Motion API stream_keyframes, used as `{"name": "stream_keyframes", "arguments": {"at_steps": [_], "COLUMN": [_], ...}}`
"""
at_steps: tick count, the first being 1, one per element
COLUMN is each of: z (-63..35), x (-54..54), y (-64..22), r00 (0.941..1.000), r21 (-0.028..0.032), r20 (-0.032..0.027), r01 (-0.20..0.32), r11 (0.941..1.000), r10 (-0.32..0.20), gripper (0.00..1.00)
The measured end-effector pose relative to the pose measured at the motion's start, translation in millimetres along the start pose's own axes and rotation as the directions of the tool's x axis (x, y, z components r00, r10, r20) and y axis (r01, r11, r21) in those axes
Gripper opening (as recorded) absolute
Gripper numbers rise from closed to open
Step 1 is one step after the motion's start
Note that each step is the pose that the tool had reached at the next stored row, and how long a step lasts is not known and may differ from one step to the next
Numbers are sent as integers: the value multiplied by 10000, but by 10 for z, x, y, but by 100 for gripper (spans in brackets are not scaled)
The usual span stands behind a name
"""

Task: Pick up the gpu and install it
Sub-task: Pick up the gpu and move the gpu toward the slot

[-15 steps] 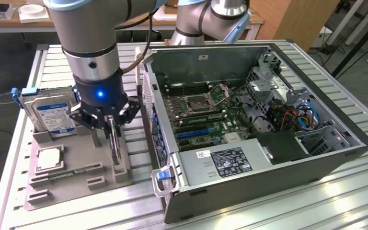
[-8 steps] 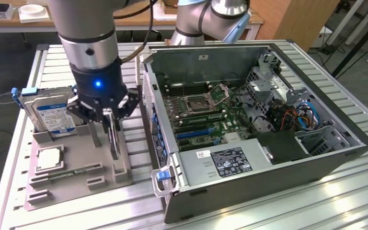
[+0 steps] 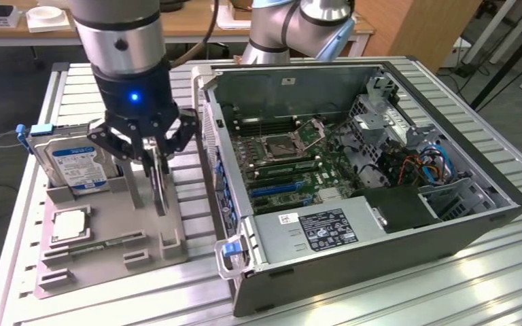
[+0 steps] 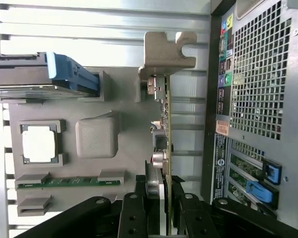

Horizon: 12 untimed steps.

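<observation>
Hand (image 3: 155,159) tight around upright gpu (image 4: 166,121) beside hard drive (image 3: 78,163) with blue-white label, print illegible

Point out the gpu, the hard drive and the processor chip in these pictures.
gpu (image 4: 168,116): wrist view, on the green board's edge.
hard drive (image 3: 78,163): exterior view, on its blue-white label.
processor chip (image 3: 71,224): exterior view, on its metal top.
</observation>
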<state>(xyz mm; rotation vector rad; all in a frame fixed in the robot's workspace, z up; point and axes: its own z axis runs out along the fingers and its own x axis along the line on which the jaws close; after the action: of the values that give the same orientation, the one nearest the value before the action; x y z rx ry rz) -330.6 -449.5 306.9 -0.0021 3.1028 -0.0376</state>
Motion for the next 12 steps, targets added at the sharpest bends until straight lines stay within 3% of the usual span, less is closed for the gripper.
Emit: {"name": "stream_keyframes", "arguments": {"at_steps": [12], "z": [-433], "x": [-17], "y": [-3], "r00": [10000], "r21": [1], "r20": [-1], "r01": [-15], "r11": [10000], "r10": [15], "gripper": [29]}}
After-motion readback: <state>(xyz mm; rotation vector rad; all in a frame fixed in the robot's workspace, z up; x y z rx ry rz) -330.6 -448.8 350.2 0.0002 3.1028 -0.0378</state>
